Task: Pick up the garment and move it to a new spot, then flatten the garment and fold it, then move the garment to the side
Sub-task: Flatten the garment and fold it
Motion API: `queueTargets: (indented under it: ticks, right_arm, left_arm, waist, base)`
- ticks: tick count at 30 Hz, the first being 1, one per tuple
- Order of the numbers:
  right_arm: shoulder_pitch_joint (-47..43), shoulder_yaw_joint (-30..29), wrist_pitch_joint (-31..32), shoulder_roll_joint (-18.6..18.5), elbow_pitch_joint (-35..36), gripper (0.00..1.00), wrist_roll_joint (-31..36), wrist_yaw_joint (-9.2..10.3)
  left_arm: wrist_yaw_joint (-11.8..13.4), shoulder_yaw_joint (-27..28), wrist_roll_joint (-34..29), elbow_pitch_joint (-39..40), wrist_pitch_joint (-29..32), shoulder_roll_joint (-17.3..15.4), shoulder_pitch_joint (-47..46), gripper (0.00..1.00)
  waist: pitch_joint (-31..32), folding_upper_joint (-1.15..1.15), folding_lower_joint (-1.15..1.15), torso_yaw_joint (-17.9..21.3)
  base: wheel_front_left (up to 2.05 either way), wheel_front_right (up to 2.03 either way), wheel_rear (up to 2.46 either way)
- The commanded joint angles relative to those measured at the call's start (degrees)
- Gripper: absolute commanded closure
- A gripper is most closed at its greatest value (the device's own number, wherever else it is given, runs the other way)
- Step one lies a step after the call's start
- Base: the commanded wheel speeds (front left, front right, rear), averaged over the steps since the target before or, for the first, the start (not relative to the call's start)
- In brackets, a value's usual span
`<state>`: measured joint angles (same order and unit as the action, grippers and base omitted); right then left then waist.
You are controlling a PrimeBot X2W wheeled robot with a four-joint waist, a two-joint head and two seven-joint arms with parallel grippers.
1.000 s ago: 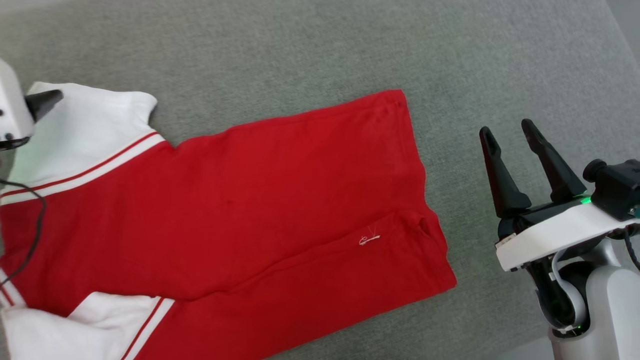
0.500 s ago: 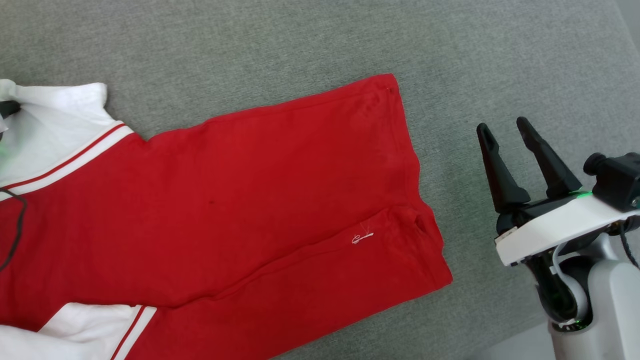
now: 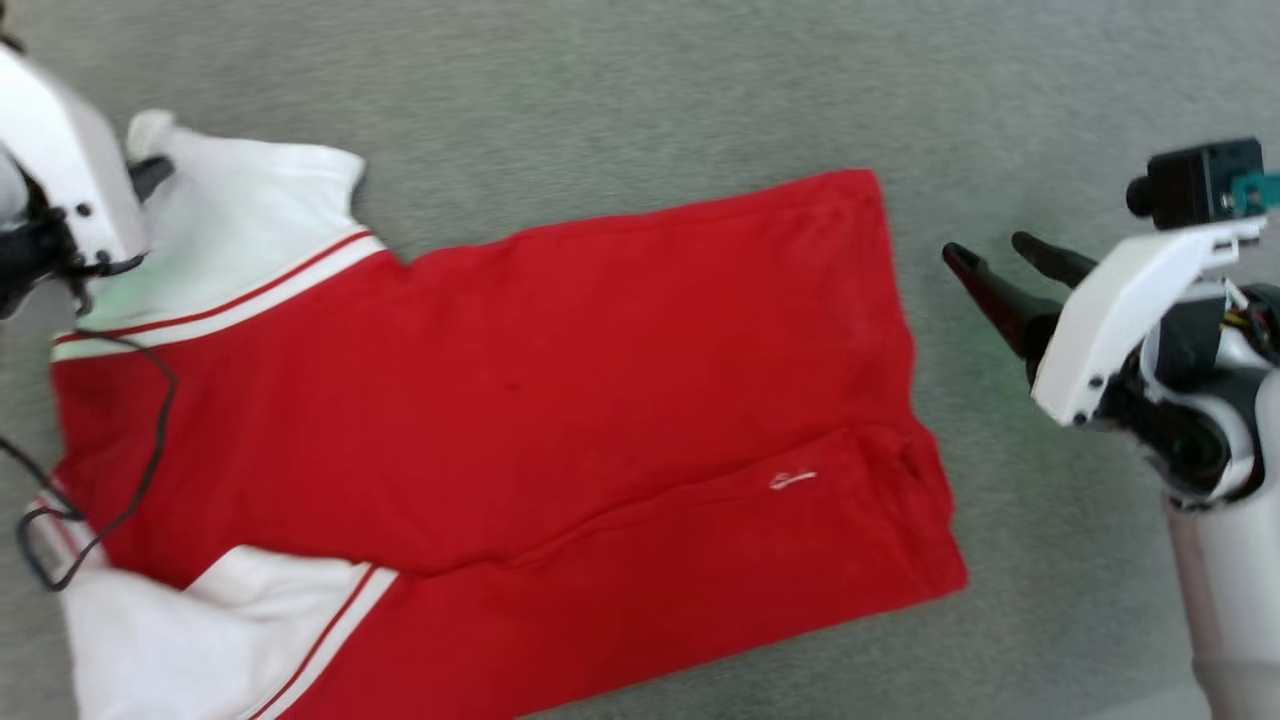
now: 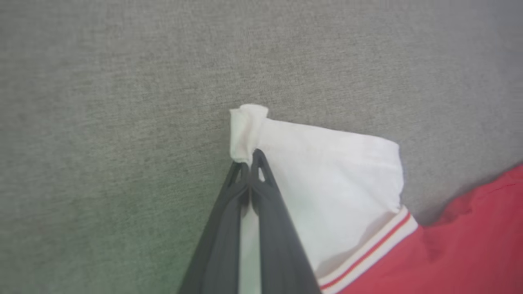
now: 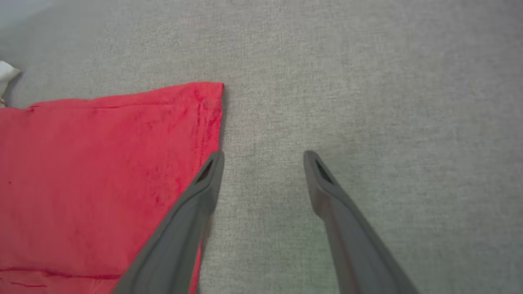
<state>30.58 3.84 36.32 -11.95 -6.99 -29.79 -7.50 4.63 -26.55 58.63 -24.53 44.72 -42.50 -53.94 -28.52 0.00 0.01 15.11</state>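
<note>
A grey woven surface (image 3: pixel 640 90) lies under everything, soft-looking and bare around the cloth. Nearest the robot, one white sleeve (image 3: pixel 190 630) with striped trim lies at the lower left of the head view. The garment (image 3: pixel 500 430) lies plain red side up, spread mostly flat across the middle with a long crease running through its lower half. Just beside its hem (image 3: pixel 905 360), the right pincer (image 5: pixel 263 157) hovers with fingers spread wide, one tip over the red edge and nothing between them, probably poised to take the far hem corner. Farthest out, the left pincer (image 4: pixel 250 157) is pressed together on the bunched corner of the other white sleeve (image 4: pixel 327 179), pinching a small roll of cloth. That grip likely serves to pull the sleeve outward and smooth it, or to carry it inward for a fold.
</note>
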Motion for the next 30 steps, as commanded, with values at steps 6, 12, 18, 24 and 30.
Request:
queueTargets:
  ticks: [6, 12, 18, 24, 30]
  right_arm:
    - [7.70, -0.27, 11.25, -0.49, -5.96, 0.00, 1.38, 0.02]
    - [12.35, 0.15, 14.39, 0.73, -13.68, 0.00, 3.78, 0.03]
    - [11.86, 2.25, 18.62, 3.27, -21.14, 0.90, 5.04, 0.03]
    - [13.52, 3.07, 18.86, 2.35, -21.93, 1.00, 4.30, 0.03]
    - [14.66, 3.39, 15.57, 0.24, -18.76, 1.00, 3.04, 0.03]
  left_arm:
    - [-3.38, -2.13, -2.20, 1.03, -3.09, 3.41, -4.24, 1.00]
    - [-5.10, -3.25, -3.46, 1.43, -4.53, 4.74, -5.88, 1.00]
    - [-6.12, -3.74, -3.55, 0.49, -5.60, 5.47, -5.88, 1.00]
    - [-6.84, -3.78, -3.24, -0.46, -6.52, 6.03, -5.69, 1.00]
    - [-8.12, -3.16, -2.48, -1.70, -9.82, 6.59, -3.57, 1.00]
  waist:
    - [0.07, 0.00, -0.01, -7.47]
    - [-1.29, 0.00, -0.01, -9.56]
    - [-1.05, 0.00, -0.01, -10.17]
    - [-0.48, 0.00, -0.01, -10.42]
    - [2.92, 0.00, -0.01, -11.06]
  base:
    - [0.00, 0.00, 0.00]
    - [0.00, 0.00, 0.00]
    - [0.00, 0.00, 0.00]
    - [0.00, 0.00, 0.00]
    - [0.00, 0.00, 0.00]
